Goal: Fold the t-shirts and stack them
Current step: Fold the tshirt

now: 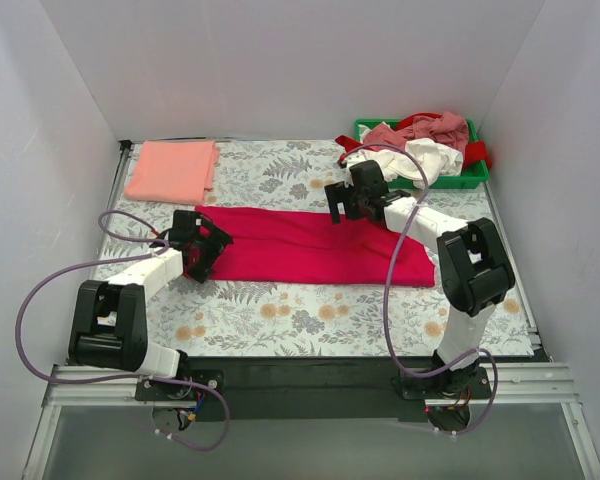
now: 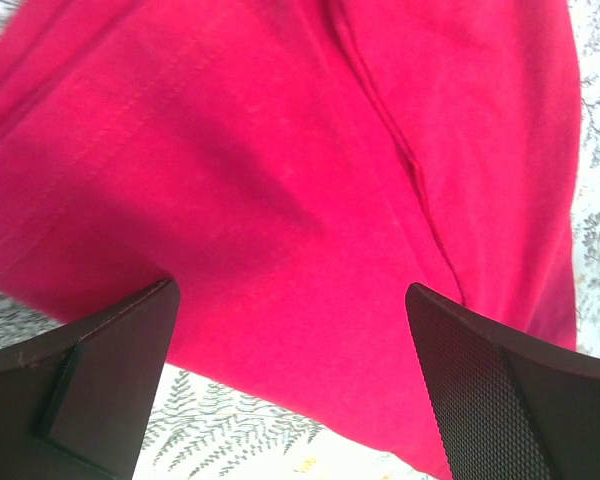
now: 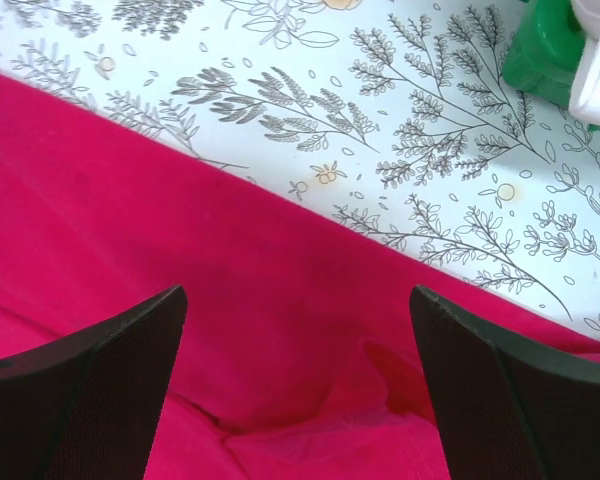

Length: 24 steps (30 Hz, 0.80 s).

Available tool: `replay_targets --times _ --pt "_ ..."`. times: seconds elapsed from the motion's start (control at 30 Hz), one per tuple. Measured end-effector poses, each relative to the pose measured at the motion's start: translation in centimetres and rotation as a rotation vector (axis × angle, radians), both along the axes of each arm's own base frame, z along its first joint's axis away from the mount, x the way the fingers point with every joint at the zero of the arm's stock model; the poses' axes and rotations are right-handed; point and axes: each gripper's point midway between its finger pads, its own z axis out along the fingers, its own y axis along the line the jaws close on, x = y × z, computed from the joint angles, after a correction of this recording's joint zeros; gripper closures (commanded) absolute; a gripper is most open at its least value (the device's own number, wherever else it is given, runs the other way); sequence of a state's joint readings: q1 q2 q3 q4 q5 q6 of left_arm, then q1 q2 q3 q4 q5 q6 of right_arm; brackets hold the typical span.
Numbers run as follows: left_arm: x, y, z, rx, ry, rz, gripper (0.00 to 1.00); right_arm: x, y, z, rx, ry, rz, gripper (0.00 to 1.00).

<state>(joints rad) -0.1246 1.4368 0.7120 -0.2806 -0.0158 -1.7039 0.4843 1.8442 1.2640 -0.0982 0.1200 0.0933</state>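
Observation:
A large crimson-red t-shirt (image 1: 310,245) lies folded into a long band across the middle of the table. My left gripper (image 1: 206,247) is open over its left end; in the left wrist view the red cloth (image 2: 280,180) fills the frame between the spread fingers (image 2: 490,380). My right gripper (image 1: 342,204) is open over the band's far edge near the middle; its wrist view shows the cloth (image 3: 180,260) with a small fold. A salmon-pink t-shirt (image 1: 172,170) lies folded at the far left. White, dusty-pink and red tees (image 1: 425,140) are piled in the bin.
A green plastic bin (image 1: 475,178) stands at the far right corner; its corner shows in the right wrist view (image 3: 545,50). The table has a floral cover (image 1: 280,320). White walls enclose the table on three sides.

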Motion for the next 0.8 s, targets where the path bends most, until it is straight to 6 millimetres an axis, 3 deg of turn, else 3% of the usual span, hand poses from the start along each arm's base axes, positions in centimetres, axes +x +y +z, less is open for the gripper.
replay_targets --times 0.17,0.27,0.33,0.5,0.57,0.67,0.7,0.77,0.8 --pt "-0.7 0.6 0.0 0.027 0.010 0.010 0.03 -2.6 -0.9 2.4 0.033 -0.016 0.012 0.02" --pt "-0.9 0.7 -0.1 0.035 0.014 0.010 0.03 -5.7 -3.1 4.2 0.042 -0.042 -0.020 0.02" --pt "-0.9 0.8 -0.1 0.039 0.014 0.009 0.03 -6.7 -5.0 4.2 0.055 -0.039 -0.063 0.05" --pt "-0.9 0.8 -0.1 0.044 0.016 0.004 0.03 -8.7 -12.8 -0.1 0.044 0.108 -0.267 0.12" --pt "-0.9 0.8 -0.1 0.045 0.016 0.004 0.03 -9.8 -14.7 -1.5 0.041 0.167 -0.318 0.15" --pt "-0.9 0.8 -0.1 0.045 0.016 0.004 0.03 -10.3 -15.7 -2.5 0.050 0.212 -0.343 0.25" --pt "-0.9 0.8 -0.1 0.045 0.016 0.004 0.03 -10.4 -15.6 -2.8 0.059 0.227 -0.342 0.33" --pt "-0.9 0.8 -0.2 0.046 0.016 0.004 0.03 -10.5 -15.3 -3.6 0.069 0.260 -0.326 0.39" --pt "-0.9 0.8 -0.2 0.046 0.016 0.004 0.03 -10.6 -15.1 -3.9 0.075 0.271 -0.323 0.51"
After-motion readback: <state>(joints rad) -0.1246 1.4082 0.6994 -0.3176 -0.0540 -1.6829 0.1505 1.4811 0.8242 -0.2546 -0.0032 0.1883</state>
